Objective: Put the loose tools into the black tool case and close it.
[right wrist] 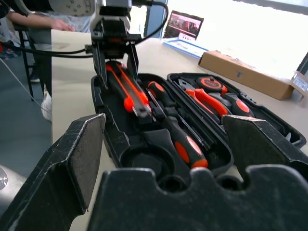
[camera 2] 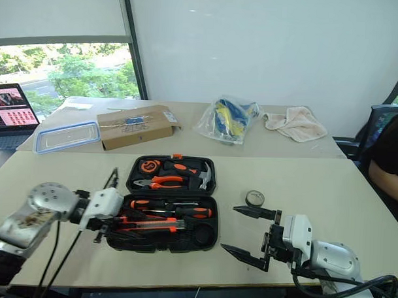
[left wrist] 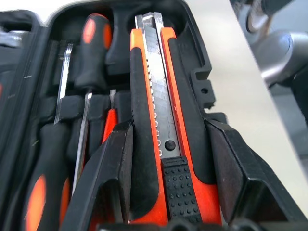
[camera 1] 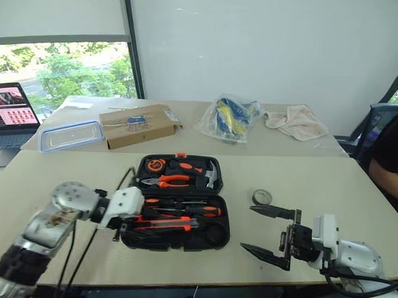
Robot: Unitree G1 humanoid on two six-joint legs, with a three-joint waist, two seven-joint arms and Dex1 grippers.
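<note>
The black tool case [camera 1: 218, 189] lies open in the middle of the table. My left gripper [camera 1: 125, 226] is at its near left corner, shut on the long black-orange utility knife [left wrist: 154, 120], which is held above the case's nearest slot. Its fingers [left wrist: 113, 163] flank the knife's handle. Two black-and-orange screwdrivers [left wrist: 94, 43] [left wrist: 48, 163] rest in the slots beside it, with a small orange one [left wrist: 109, 130] between. The dark tape roll [camera 1: 262, 196] lies on the table right of the case. My right gripper [camera 1: 248, 227] hovers open beside the case's right end, near the roll.
Orange-handled pliers [camera 1: 168, 180], a hammer and a tape measure fill the case's far half. Behind the case stand a cardboard box [camera 1: 138, 124], a clear blue-rimmed container [camera 1: 70, 135], a plastic bag [camera 1: 229, 117] and a cloth [camera 1: 295, 121]. A laptop [camera 1: 10, 113] sits far left, a seated person [camera 1: 391, 156] far right.
</note>
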